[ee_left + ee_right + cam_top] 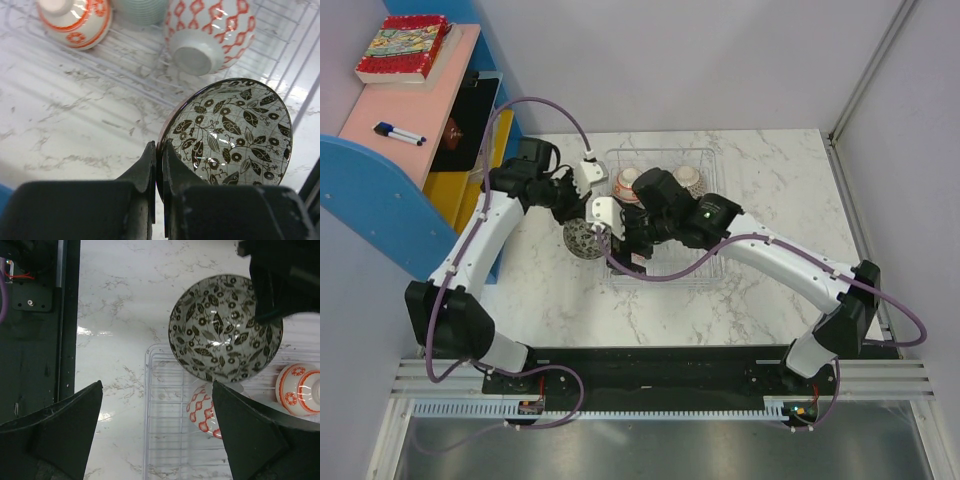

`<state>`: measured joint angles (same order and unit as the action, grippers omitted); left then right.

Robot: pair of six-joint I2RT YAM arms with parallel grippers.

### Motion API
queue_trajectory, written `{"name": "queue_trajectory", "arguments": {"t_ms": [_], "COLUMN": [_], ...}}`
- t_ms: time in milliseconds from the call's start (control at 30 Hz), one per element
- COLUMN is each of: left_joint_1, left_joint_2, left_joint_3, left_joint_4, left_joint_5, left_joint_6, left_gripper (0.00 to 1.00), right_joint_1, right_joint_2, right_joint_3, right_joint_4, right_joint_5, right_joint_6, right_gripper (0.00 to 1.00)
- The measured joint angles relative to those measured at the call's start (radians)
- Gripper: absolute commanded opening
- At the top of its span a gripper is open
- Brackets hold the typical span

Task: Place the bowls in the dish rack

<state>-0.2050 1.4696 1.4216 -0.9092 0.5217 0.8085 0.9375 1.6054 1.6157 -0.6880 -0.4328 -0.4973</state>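
Observation:
My left gripper (pixel 598 216) is shut on the rim of a black-and-white leaf-patterned bowl (pixel 581 238), held tilted on edge above the left end of the silver wire dish rack (pixel 712 160). The left wrist view shows the fingers (pixel 150 165) pinching that bowl (pixel 235 130), with the rack (pixel 125 62) beyond. In the rack lie a red-diamond bowl (pixel 210 32), an orange-ringed bowl (pixel 75 17) and a pale green ribbed bowl (pixel 140 10). My right gripper (pixel 157 412) is open and empty above the rack (pixel 165 440), just above the leaf bowl (pixel 225 327).
A blue and pink shelf unit (pixel 405 120) stands at the table's left, with a book (pixel 402 48) and a marker (pixel 398 133) on it. Walls close the back and right sides. The black mounting base (pixel 35 330) lies along the near edge.

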Motion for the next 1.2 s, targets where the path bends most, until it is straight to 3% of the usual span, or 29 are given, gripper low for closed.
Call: {"name": "queue_trajectory", "arguments": {"t_ms": [300,633,767,867,1000,1200], "left_joint_1": [-0.110,-0.189,-0.201,-0.208,-0.213,-0.218], "left_joint_2": [0.119,0.127,0.127,0.126,0.123,0.122], "left_joint_3": [0.085,0.119,0.119,0.119,0.122,0.124], "left_joint_4": [-0.066,-0.127,-0.145,-0.149,-0.151,-0.159], "left_joint_5": [0.001,-0.023,-0.031,-0.041,-0.050,-0.051], "left_joint_6": [-0.028,-0.031,-0.031,-0.031,-0.031,-0.031], "left_gripper": [0.02,0.02,0.02,0.02,0.02,0.02], "right_joint_1": [0.183,0.203,0.204,0.204,0.208,0.208], "right_joint_2": [0.099,0.206,0.222,0.227,0.238,0.262], "right_joint_3": [0.031,0.066,0.092,0.094,0.097,0.111], "right_joint_4": [-0.060,-0.099,-0.105,-0.111,-0.134,-0.161], "right_joint_5": [0.255,0.449,0.491,0.500,0.502,0.509], "right_joint_6": [-0.101,-0.166,-0.185,-0.191,-0.201,-0.213], "right_gripper": [0.83,0.63,0.60,0.49,0.53,0.42]}}
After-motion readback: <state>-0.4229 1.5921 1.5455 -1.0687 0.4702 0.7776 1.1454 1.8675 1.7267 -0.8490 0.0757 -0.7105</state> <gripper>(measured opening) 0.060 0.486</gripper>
